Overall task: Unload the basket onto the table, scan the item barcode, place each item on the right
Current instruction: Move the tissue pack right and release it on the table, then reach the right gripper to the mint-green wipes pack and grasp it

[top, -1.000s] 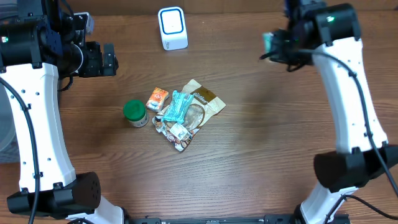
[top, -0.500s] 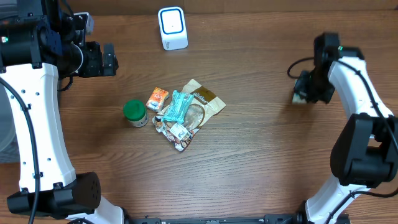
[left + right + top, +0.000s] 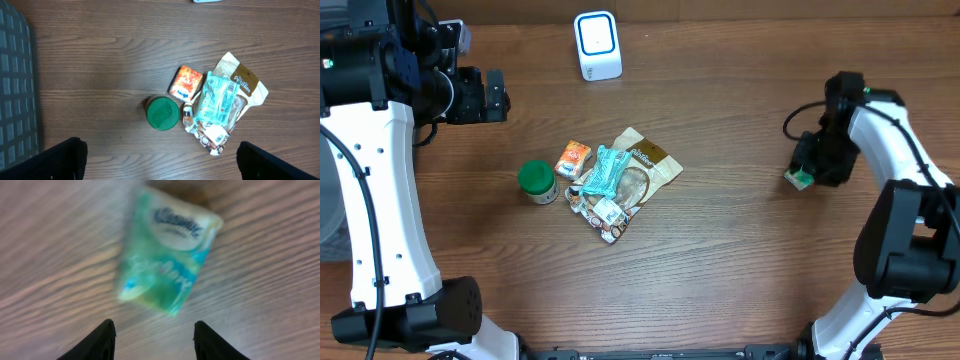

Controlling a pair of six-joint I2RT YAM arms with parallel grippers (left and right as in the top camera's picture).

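On the right side, your right gripper (image 3: 153, 325) hangs open, tissue pack (image 3: 167, 250) lying free; left gripper (image 3: 160, 150) open too; pile (image 3: 620, 185) likely unscanned.

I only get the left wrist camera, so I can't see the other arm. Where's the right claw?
Observer: The right claw is low over the right side of the table, far from the snack pile.
Operator: Is it holding anything?
Observer: No. It's open, and a Kleenex tissue pack lies on the wood just past its tips.
Operator: What's the white bit at the very top of my picture?
Observer: That's the white scanner, standing at the back of the table behind the pile.
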